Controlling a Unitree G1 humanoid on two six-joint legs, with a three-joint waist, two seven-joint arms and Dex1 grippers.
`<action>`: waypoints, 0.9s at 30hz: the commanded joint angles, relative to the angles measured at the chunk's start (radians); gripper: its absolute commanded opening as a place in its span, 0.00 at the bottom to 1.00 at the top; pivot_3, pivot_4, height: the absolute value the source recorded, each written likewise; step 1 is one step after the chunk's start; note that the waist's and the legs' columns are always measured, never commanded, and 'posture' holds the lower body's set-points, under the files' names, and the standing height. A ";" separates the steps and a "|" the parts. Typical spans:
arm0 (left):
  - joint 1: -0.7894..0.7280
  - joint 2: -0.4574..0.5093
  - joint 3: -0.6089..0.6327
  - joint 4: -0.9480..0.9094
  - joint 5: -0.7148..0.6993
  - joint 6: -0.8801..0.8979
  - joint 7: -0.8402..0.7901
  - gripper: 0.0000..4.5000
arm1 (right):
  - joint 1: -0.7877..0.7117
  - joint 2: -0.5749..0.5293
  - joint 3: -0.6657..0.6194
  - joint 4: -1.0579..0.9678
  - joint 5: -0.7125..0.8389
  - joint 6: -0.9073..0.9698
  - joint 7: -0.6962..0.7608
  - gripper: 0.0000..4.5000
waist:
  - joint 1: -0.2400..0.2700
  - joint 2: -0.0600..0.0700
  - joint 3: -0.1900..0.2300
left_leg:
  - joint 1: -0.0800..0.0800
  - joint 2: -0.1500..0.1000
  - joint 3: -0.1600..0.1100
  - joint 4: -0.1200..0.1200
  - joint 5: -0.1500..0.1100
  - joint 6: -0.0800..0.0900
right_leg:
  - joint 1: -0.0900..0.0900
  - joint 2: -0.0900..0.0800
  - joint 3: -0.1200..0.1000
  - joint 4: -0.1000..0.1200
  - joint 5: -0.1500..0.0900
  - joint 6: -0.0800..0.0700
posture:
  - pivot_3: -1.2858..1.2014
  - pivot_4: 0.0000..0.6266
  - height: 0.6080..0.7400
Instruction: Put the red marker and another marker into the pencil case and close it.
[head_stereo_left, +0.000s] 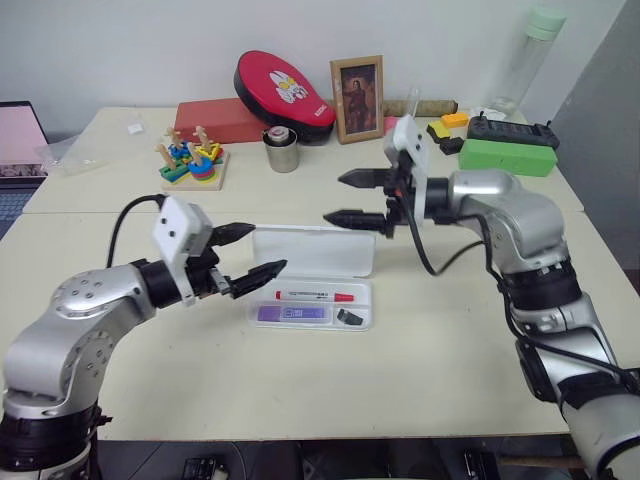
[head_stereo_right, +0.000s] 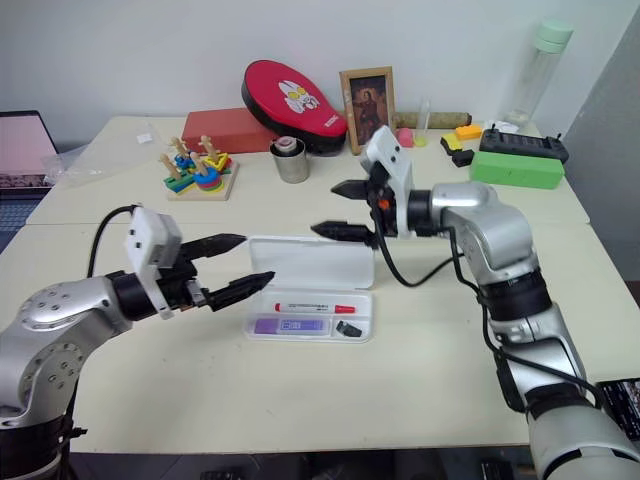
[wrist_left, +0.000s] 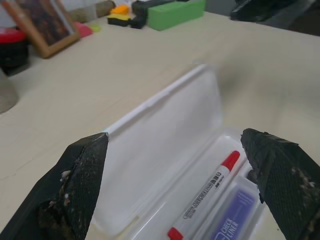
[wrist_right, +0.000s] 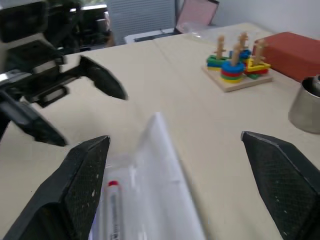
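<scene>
One pencil case (head_stereo_left: 312, 268) sits mid-frame on the pale bench (head_stereo_left: 420, 360) — flat white translucent plastic, rounded corners, lid standing up at the back. Inside I count three things: one red marker (head_stereo_left: 314, 296), slim with a white barrel and red cap, one chunky lavender marker (head_stereo_left: 291, 314) lying just in front of it, and one small black stub (head_stereo_left: 349, 317) at the right end of the tray.

My left gripper (head_stereo_left: 249, 251) hangs at the case's left end, two black tapered fingers spread wide, holding nothing. My right gripper (head_stereo_left: 353, 198) is up above the lid's right side, its two fingers also apart and empty.

Upper part of the frame — one wooden ring-stacker toy (head_stereo_left: 190, 162), one metal cup (head_stereo_left: 281, 150), one framed picture (head_stereo_left: 357, 98), one red padded oval (head_stereo_left: 283, 95), one green box (head_stereo_left: 507, 156).
</scene>
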 joint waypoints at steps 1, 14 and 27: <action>0.010 -0.005 0.077 -0.059 -0.027 0.009 0.064 1.00 | -0.087 0.051 0.015 0.200 -0.098 -0.098 -0.077 0.74 | 0.000 0.000 0.000 | 0.000 0.000 0.000 0.000 0.000 0.000 | 0.000 0.000 0.000 0.000 0.000 0.000 | 0.52 0.24 1.00; 0.097 0.005 0.157 -0.133 -0.100 0.033 0.110 1.00 | -0.038 0.043 0.164 0.177 -0.240 -0.244 0.115 0.09 | -0.004 0.000 0.000 | -0.001 0.000 0.000 -0.001 0.000 0.000 | -0.001 0.000 0.000 0.000 0.000 0.000 | 0.52 0.24 1.00; 0.104 0.087 0.125 -0.117 -0.164 0.060 0.018 1.00 | 0.215 -0.100 0.260 -0.269 -0.219 -0.302 0.349 0.01 | -0.002 0.000 0.000 | -0.001 0.000 0.000 -0.001 0.000 0.000 | -0.001 0.000 0.000 0.000 0.000 0.000 | 0.52 0.24 1.00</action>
